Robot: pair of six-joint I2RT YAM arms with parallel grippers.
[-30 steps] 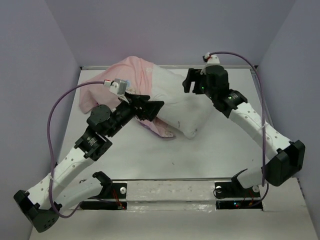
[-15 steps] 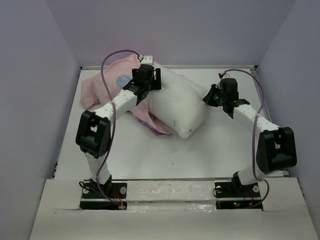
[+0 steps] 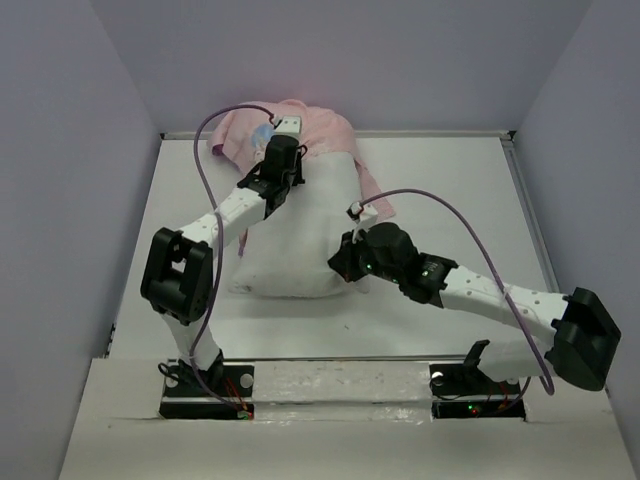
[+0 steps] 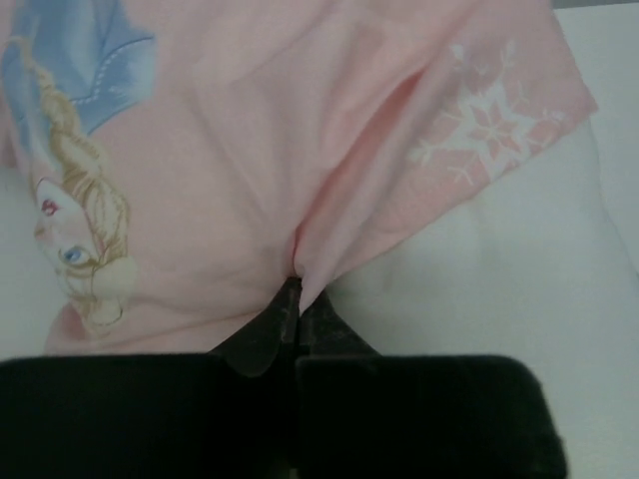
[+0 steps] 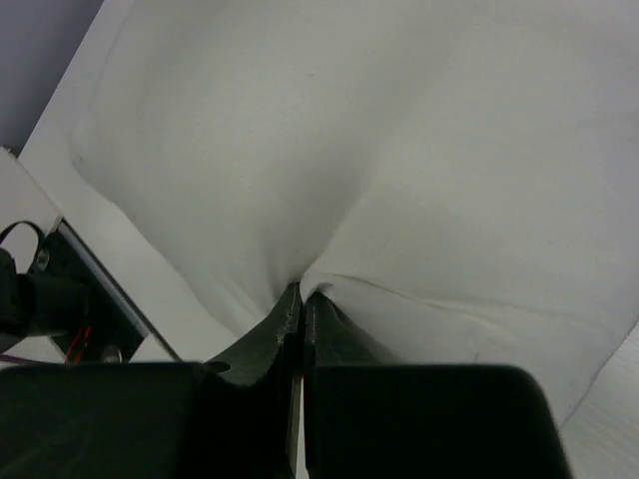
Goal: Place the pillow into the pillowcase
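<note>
Seen from above, a white worktop [image 3: 450,190] is walled in pale lilac, with two robot arms reaching in from the bottom edge of the frame. A plump white pillow [image 3: 295,240] lies just left of centre, its long side running from the lower middle up toward the back wall. A pale pink pillowcase [image 3: 325,135] is draped over the pillow's upper end and bunches against the back wall at upper centre, with one flap trailing down the pillow's right side. The left hand [image 3: 283,165] sits at the upper end of the pillow, where pink cloth meets white. In its wrist view the jaws are pressed together on a pinched fold of the pillowcase [image 4: 250,150] — the cloth rises from the fingertips in a crease. A cartoon girl with a blond braid [image 4: 80,230] is printed at the left of that frame, a white snowflake [image 4: 489,130] at the upper right, and bare white pillow shows at the lower right. The right hand [image 3: 338,266] meets the pillow's lower right corner. Its wrist view shows the jaws closed tight on a pucker of the pillow's white fabric [image 5: 399,150] — folds fan upward from the pinch. Thin purple cables loop over both arms.
</note>
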